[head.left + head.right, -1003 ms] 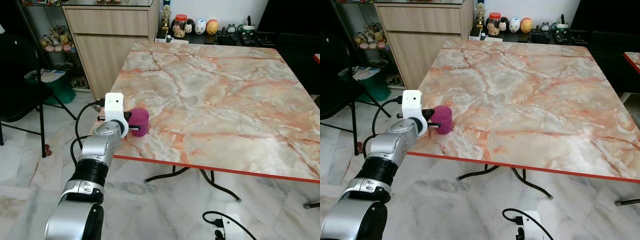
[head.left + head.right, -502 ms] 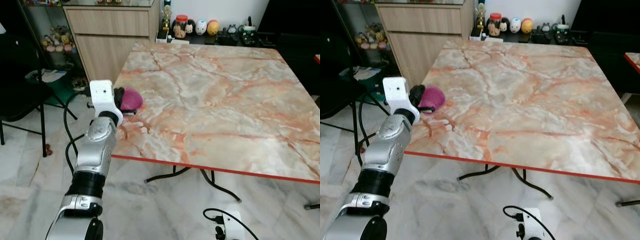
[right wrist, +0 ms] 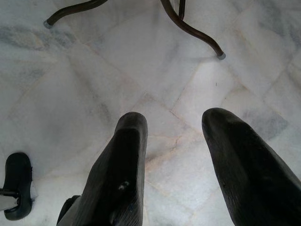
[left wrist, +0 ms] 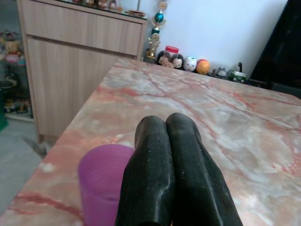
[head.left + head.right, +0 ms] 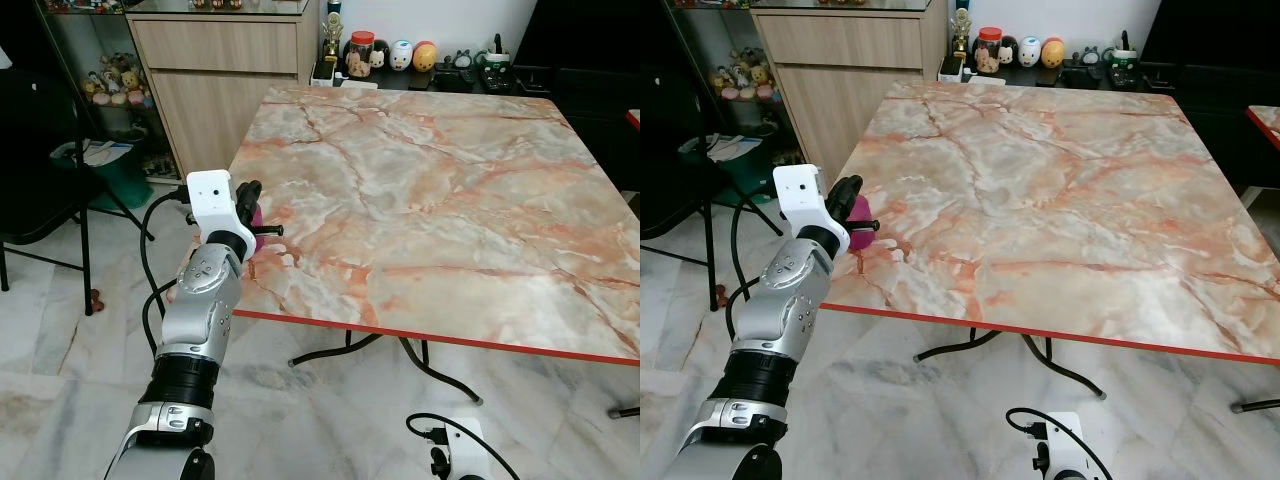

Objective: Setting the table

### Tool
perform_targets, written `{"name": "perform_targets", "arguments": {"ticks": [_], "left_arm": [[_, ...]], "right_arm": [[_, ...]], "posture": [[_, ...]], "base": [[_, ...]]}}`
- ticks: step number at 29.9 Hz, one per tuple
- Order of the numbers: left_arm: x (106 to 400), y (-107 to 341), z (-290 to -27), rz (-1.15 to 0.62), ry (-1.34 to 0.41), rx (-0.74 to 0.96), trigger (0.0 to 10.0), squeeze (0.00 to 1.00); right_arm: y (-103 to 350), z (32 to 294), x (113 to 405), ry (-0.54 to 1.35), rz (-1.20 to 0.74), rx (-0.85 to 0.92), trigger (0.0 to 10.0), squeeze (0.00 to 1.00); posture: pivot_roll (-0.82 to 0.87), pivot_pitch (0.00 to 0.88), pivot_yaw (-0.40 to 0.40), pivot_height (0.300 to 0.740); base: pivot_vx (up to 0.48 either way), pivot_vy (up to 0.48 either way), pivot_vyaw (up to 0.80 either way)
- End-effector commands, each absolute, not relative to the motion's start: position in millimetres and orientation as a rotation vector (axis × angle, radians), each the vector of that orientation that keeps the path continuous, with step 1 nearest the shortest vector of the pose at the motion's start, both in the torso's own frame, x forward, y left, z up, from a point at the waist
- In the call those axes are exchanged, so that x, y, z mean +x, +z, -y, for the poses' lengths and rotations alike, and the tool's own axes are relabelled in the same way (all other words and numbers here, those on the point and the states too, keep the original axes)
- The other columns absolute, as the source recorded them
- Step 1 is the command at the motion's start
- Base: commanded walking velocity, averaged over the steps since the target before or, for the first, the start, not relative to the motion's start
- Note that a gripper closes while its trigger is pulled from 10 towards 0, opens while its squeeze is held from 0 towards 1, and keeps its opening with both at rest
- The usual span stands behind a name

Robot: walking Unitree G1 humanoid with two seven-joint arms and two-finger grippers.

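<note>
A purple cup (image 4: 101, 179) stands upright on the marble table (image 5: 430, 170), close to its near left edge. My left gripper (image 4: 165, 123) is right beside it with both black fingers pressed together and nothing between them. From the head views the cup (image 5: 861, 212) is mostly hidden behind that gripper (image 5: 248, 193). Whether the fingers touch the cup's wall I cannot tell. My right gripper (image 3: 174, 122) hangs low over the tiled floor, open and holding nothing.
A wooden cabinet (image 5: 220, 70) stands beyond the table's far left corner, with figurines and jars (image 5: 400, 52) on a low shelf behind the table. A black chair (image 5: 40, 150) and a green bin (image 5: 110, 175) are at the left. Curved table legs (image 3: 188, 23) rest on the floor.
One second ago the cup showed fully, to the right of the left gripper. The arm then rose and the gripper turned; now the cup sits mostly hidden behind the shut fingers.
</note>
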State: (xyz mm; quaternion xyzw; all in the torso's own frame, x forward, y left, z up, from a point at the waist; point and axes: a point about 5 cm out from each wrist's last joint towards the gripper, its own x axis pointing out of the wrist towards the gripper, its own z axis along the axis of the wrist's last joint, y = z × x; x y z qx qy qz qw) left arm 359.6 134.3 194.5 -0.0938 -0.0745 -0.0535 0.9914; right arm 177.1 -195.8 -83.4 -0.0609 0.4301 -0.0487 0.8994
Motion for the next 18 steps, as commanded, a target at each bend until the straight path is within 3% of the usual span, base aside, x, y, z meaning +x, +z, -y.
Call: {"name": "perform_targets", "arguments": {"ticks": [1, 14, 18], "left_arm": [[357.7, 192.5, -137.4, 0.145, -0.102, -0.196, 10.0, 0.00], [358.0, 184.3, -139.4, 0.113, -0.086, -0.167, 10.0, 0.00], [357.6, 183.4, -144.8, 0.136, -0.080, -0.147, 10.0, 0.00]], "right_arm": [[-81.8, 197.1, 179.1, -0.115, -0.873, -0.120, 10.0, 0.00], [-80.6, 198.1, 181.1, -0.113, -0.865, -0.126, 10.0, 0.00], [-79.9, 198.2, 182.4, -0.114, -0.860, -0.126, 10.0, 0.00]], "posture": [[0.04, 0.000, -0.015, 0.740], [0.03, 0.000, -0.014, 0.740], [0.03, 0.000, -0.017, 0.740]], "base": [[0.000, 0.000, 0.00], [0.000, 0.000, 0.00], [0.315, 0.000, 0.00]]}}
